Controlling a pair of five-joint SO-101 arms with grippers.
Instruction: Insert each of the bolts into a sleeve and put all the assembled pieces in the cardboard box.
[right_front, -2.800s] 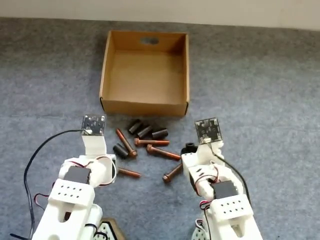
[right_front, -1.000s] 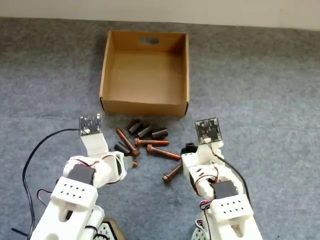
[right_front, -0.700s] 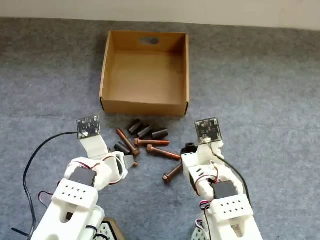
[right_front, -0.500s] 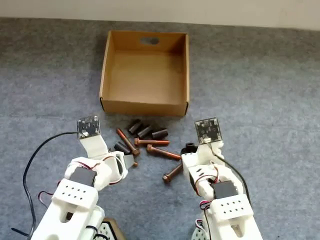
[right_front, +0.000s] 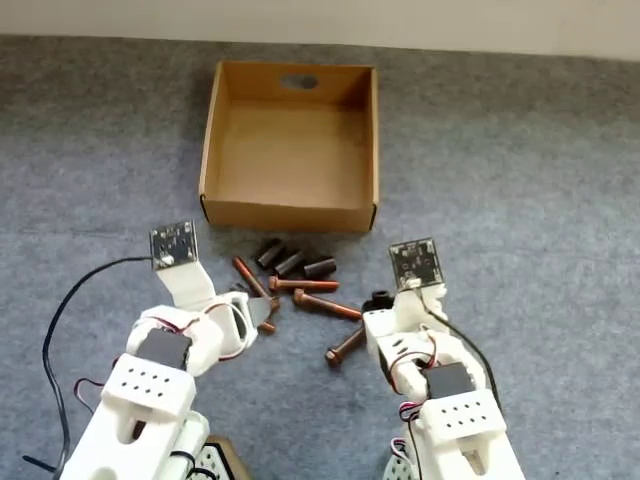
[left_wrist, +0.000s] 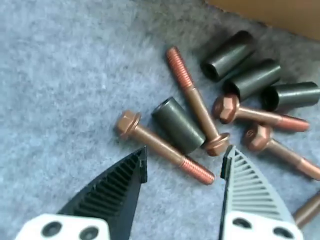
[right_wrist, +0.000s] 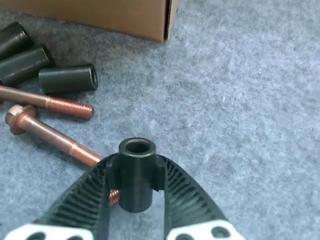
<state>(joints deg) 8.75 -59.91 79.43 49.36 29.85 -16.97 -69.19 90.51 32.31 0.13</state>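
Right gripper (right_wrist: 135, 167): my jaws pinch a black sleeve (right_wrist: 136, 182), its open end poking past the tips. Left gripper (left_wrist: 186, 150): jaws spread, low over the grey carpet (left_wrist: 60, 60). The threaded end of a copper bolt (left_wrist: 160, 147) lies between the tips, its head off toward one jaw. Just beyond, a lone sleeve (left_wrist: 177, 125) lies against a longer bolt (left_wrist: 192, 100). Farther on are two more bolts (left_wrist: 260, 116), heads near each other, then three sleeves (left_wrist: 252, 77) side by side. Past the pile stands the cardboard box (right_front: 290, 215), open side up. Markings on the small boards (right_front: 174, 243) atop my wrists are too small to read.
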